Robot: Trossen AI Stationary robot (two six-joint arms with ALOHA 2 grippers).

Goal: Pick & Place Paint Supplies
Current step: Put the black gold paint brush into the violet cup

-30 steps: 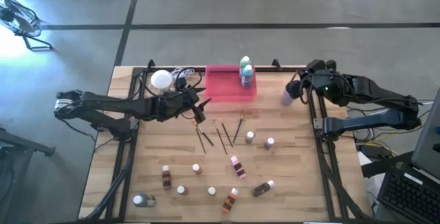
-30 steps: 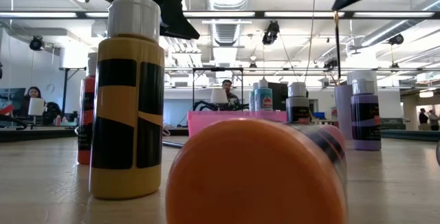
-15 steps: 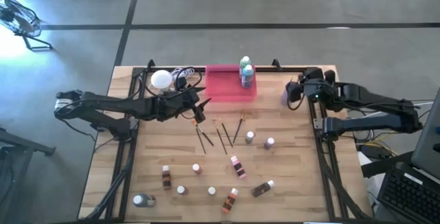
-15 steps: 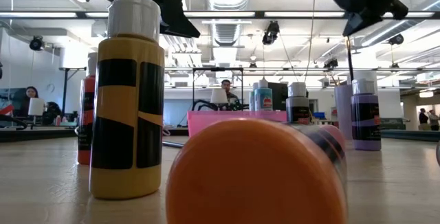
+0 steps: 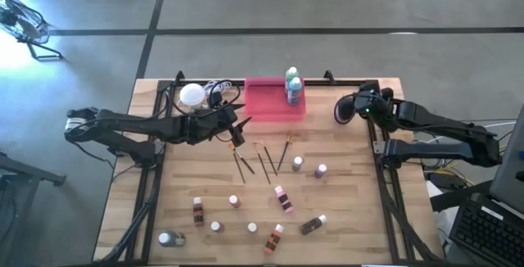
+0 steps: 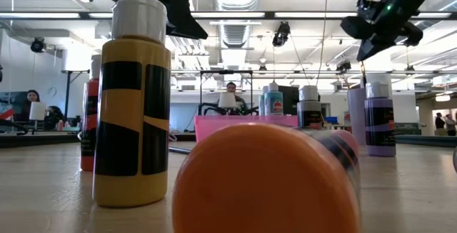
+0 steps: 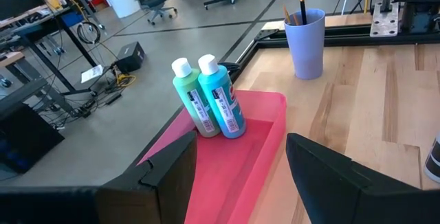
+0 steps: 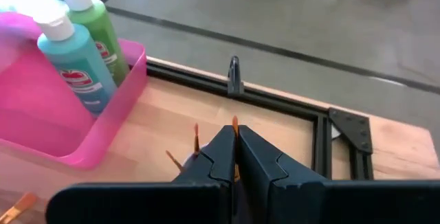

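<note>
Where right end effector point(image 8: 235, 157) pinches shut, cup hidden, brush tips point(image 8: 195, 129) showing.

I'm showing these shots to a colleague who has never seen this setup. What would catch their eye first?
Probably the pink tray at the table's far edge, with a green bottle and a blue bottle standing side by side in it. Next, the small bottles scattered over the near half of the table, with thin paintbrushes lying between them and the tray. The right gripper, jaws shut, hangs over a lilac cup right of the tray.

Open-plan lab: desks, ceiling strip lights
</note>
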